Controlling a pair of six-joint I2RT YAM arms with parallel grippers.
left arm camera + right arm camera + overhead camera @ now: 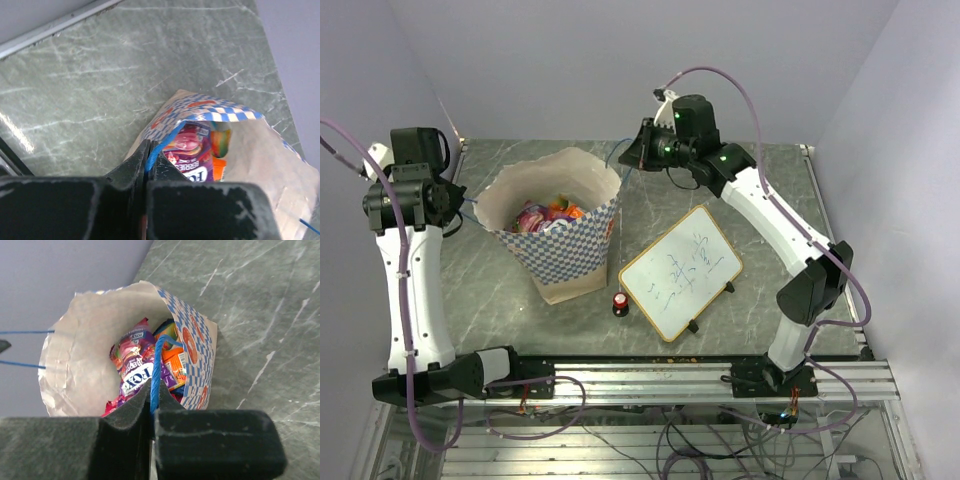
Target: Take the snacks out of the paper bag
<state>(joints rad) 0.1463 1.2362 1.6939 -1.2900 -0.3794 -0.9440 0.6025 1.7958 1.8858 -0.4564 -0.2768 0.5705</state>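
Observation:
The paper bag [565, 250] stands upright and open on the table, between the two arms. Several snacks [548, 215] lie inside it. My left gripper [468, 208] is at the bag's left rim, shut on a blue cord handle [159, 146]. A purple-pink packet [191, 152] shows just beyond it inside the bag [260, 150]. My right gripper [632, 155] is at the bag's right rim, shut on the other blue cord handle [156, 367]. Below it in the bag [80, 340] lie a purple packet [134, 367] and an orange one [176, 362].
A wood-framed whiteboard [680, 270] lies on the table to the right of the bag. A small red-topped black knob [620, 302] stands between the bag and the board. A metal rail [700, 375] runs along the table's near edge.

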